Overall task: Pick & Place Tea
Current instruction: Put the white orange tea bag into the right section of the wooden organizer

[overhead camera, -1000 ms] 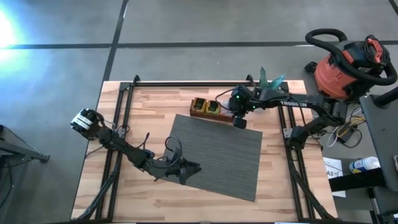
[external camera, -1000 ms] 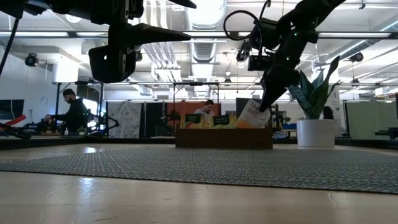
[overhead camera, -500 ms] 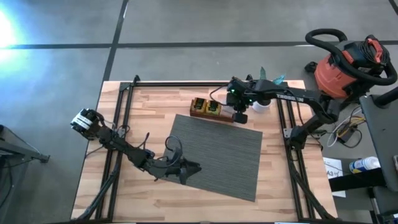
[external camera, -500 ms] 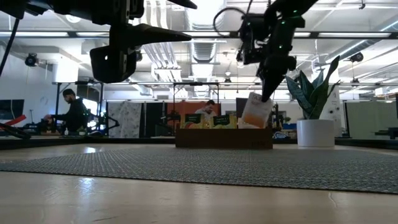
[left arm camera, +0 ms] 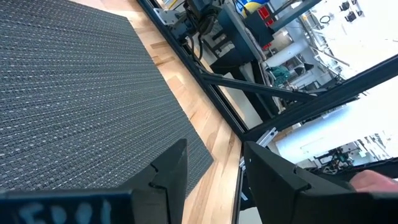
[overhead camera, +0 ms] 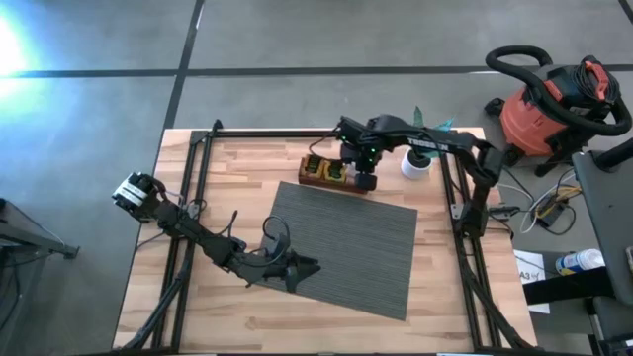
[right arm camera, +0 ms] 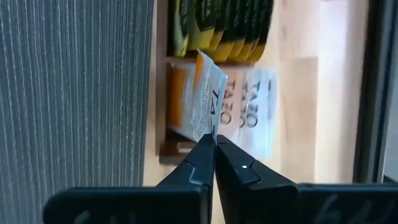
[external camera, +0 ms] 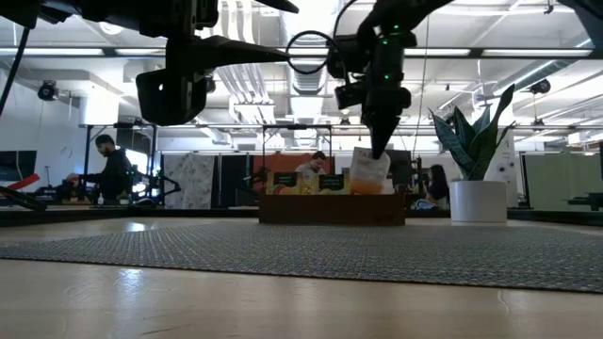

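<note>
A dark wooden tray (overhead camera: pixel 315 181) stands near the table's far edge with yellow and green tea sachets (right arm camera: pixel 217 25) upright in it. White ones (right arm camera: pixel 252 112) lie at its right end. My right gripper (overhead camera: pixel 366 180) hangs over that right end, pointing down and shut on a white-and-orange sachet (external camera: pixel 369 171). The grey ribbed mat (overhead camera: pixel 346 247) lies in the middle of the table. My left gripper (overhead camera: pixel 302 267) waits open above the mat's near left edge, with nothing between its fingers (left arm camera: pixel 168 174). My right gripper pinches the sachet's upper edge (right arm camera: pixel 211 127) between its two fingertips, coming from above and pointing steeply down. The sachet hangs below the fingers, slightly tilted, over the tray's right end. I cannot tell whether its lower edge (external camera: pixel 367 191) is clear of the tray.
A white pot (overhead camera: pixel 415 166) with a green plant stands just right of the tray at the far edge. Black frame rails (overhead camera: pixel 465 227) run along the table's left, right and far sides. A red shop vacuum (overhead camera: pixel 554 109) stands on the floor beyond the right corner.
My right gripper has gone up and toward the table's left and far edges, tipping to point more steeply down. It has stayed shut on the sachet, which went with it and is still over the tray's right end.
</note>
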Robot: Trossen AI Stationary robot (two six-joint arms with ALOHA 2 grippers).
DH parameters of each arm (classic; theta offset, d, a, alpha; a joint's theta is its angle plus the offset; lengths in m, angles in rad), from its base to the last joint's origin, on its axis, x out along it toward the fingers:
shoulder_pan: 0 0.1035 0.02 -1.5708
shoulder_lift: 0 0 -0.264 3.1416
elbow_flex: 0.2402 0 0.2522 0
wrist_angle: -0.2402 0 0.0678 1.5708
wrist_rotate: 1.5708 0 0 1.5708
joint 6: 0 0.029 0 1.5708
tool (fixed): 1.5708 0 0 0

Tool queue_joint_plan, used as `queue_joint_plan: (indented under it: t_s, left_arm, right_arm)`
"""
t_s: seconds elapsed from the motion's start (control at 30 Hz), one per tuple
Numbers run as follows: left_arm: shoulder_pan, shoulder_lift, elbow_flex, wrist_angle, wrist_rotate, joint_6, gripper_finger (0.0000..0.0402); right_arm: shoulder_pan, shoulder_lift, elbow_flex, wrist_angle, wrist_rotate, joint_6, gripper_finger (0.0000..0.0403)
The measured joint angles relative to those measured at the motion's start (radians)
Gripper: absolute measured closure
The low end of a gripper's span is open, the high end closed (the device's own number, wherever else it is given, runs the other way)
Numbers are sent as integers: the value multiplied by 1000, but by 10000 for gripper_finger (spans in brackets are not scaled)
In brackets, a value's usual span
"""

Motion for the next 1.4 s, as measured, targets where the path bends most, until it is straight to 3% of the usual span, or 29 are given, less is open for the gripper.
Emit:
queue_joint_plan:
  t_s: [0.23,1.1,1.23,1.4]
  left_arm:
    - [0,0,0,-4,0,3,250]
    - [0,0,0,-9,0,13,250]
    - [0,0,0,-9,0,13,250]
    - [0,0,0,-8,0,14,250]
  right_arm:
    - [2,54,60,-138,-1,-10,394]
    - [55,144,61,-50,-4,-2,394]
    - [59,117,62,-32,-6,3,379]
    - [59,113,64,-39,-3,29,333]
